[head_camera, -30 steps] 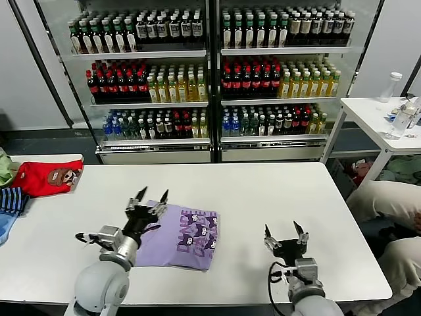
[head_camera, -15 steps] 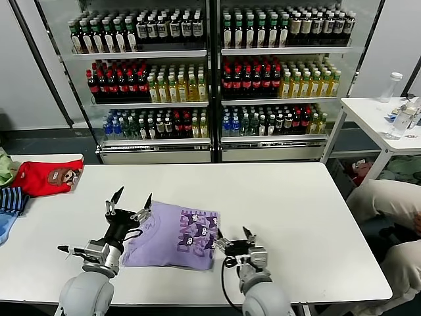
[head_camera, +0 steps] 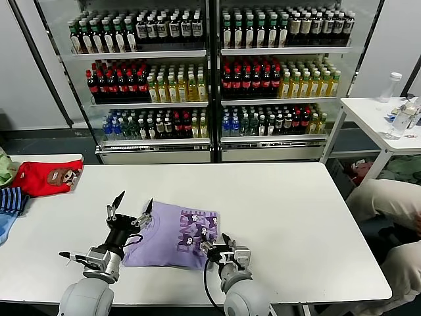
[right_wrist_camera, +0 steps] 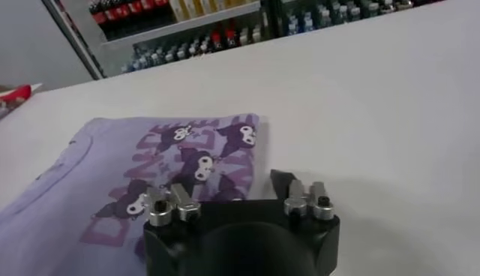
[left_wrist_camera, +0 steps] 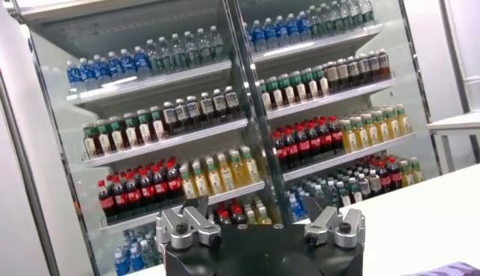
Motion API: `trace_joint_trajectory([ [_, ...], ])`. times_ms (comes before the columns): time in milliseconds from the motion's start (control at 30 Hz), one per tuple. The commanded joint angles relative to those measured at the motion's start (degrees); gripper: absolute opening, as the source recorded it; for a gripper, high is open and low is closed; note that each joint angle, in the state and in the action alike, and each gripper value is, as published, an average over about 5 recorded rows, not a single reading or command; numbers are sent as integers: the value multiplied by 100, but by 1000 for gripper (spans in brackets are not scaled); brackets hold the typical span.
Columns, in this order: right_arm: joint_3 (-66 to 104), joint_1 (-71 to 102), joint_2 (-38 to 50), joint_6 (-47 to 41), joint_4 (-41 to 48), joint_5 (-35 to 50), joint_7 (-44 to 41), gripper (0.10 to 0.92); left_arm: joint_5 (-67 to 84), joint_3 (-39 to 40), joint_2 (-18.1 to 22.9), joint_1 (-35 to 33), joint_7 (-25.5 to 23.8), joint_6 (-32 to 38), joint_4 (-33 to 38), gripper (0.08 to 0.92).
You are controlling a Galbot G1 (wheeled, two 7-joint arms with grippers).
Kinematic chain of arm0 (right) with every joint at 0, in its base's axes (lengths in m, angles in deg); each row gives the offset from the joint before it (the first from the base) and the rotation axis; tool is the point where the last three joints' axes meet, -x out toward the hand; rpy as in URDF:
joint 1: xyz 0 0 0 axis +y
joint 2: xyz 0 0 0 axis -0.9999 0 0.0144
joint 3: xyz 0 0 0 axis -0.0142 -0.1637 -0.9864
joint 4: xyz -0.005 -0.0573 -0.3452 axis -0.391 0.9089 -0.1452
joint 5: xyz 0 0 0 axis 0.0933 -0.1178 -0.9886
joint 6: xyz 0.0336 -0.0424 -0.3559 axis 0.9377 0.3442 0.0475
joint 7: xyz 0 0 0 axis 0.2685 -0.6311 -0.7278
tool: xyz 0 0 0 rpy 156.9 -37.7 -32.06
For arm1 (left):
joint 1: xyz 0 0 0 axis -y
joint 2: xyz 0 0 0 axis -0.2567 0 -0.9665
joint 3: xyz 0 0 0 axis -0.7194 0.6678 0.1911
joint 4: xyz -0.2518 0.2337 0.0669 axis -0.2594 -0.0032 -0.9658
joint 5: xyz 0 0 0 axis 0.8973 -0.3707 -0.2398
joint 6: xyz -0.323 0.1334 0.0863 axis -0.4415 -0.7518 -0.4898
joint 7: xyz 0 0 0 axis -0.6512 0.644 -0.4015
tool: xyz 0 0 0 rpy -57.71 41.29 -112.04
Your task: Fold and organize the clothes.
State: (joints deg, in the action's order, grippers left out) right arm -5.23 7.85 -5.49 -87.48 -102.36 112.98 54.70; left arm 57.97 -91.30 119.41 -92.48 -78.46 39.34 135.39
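Item: lavender T-shirt point(head_camera: 172, 236), lying part-folded and flat on the white counter point(head_camera: 289, 217), near the front edge and a little left of centre. The printed side faces up, dark purple graphic and lettering toward its right half; the neckline sits at its left. In the right wrist view the same shirt point(right_wrist_camera: 142, 172) spreads out just ahead of that arm's fingers.

Left hand point(head_camera: 131, 205): raised above the shirt's left edge, fingers spread wide, gripping nothing. It seems to be waiting there while the right hand works.

Right hand point(head_camera: 217, 242): low at the shirt's near right corner, fingers part open, one tip over the printed cloth. No fabric can be seen pinched between them. Its placement suggests a grasp on that corner is being prepared.

Other stock: red garment with cartoon print point(head_camera: 47, 178) and blue-striped garment point(head_camera: 12, 199) at the far left of the counter, well apart from the work. Drinks cooler point(head_camera: 210, 79) behind.
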Motion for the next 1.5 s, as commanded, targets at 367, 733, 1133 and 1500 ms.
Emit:
trace_joint_trajectory([
  [367, 39, -116, -59, 29, 23, 298, 75, 343, -45, -23, 19, -74, -48, 91, -50, 823],
  [733, 1515, -315, 1534, -73, -913, 172, -1123, 118, -48, -84, -61, -120, -52, 236, -163, 823],
  [1133, 1658, -42, 1471, 182, -632, -617, -1356, 176, -92, -57, -63, -10, -135, 578, -459, 823],
  [1500, 1724, 252, 1556, 935, -918, -1548, -1320, 493, -119, 22, 95, 259, -357, 860, -716, 823],
])
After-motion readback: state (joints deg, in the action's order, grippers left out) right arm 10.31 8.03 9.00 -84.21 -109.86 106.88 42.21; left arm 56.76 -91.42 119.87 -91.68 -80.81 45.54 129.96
